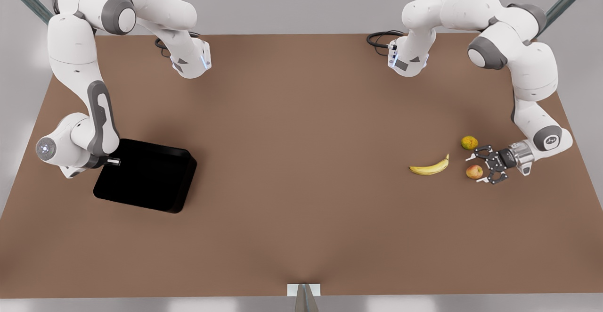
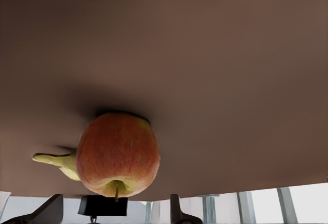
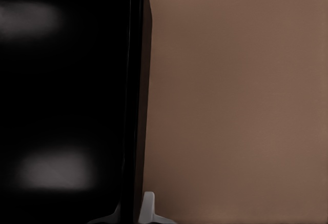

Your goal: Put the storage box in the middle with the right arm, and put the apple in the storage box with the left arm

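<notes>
While the right hand pinches the rigid, slick box rim at counter edge, the left hand gapes wide beside the firm, roll-prone apple: grip its middle.

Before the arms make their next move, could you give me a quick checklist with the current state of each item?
1. Storage box in the table's middle: not ok; it sits at the front view's left.
2. Right gripper at the storage box's edge: ok; a firm grip: cannot tell.
3. Left gripper open beside the apple: ok.
4. Apple in the box: not ok; it rests on the table.
5. Banana and greenish fruit apart from the apple: ok.
</notes>
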You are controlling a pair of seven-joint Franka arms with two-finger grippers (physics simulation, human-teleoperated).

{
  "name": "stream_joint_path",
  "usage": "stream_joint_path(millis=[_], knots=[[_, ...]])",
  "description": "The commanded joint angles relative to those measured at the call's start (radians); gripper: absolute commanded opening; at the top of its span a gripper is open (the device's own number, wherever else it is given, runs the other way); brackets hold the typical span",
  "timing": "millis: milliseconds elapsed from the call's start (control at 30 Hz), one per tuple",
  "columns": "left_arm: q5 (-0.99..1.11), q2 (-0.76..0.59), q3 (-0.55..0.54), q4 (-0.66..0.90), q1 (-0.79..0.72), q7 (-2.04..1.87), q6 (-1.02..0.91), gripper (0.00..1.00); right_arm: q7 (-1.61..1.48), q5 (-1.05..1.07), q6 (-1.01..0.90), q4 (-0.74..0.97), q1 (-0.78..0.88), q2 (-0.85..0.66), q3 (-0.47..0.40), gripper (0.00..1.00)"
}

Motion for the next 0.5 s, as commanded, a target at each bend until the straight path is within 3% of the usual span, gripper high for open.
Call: stream_joint_path(millis=[0, 233, 367, 467], knots=[[-0.009, 0.005, 0.0, 0.002, 0.006, 0.004, 0.001, 1.0, 0.001, 0.0, 0.0, 0.0, 0.0, 0.0, 0.0, 0.22], [-0.036, 0.041, -0.002, 0.005, 0.032, 0.055, 0.004, 1.0, -0.001, -0.001, -0.007, 0.026, 0.005, 0.006, 0.011, 0.21], [-0.064, 0.043, -0.009, 0.005, 0.034, 0.044, 0.017, 1.0, 0.001, 0.005, -0.04, 0.062, 0.011, -0.006, 0.06, 0.21], [-0.087, 0.051, -0.014, 0.002, 0.037, 0.041, 0.027, 1.0, 0.001, 0.056, -0.094, 0.152, 0.132, -0.006, 0.075, 0.21]])
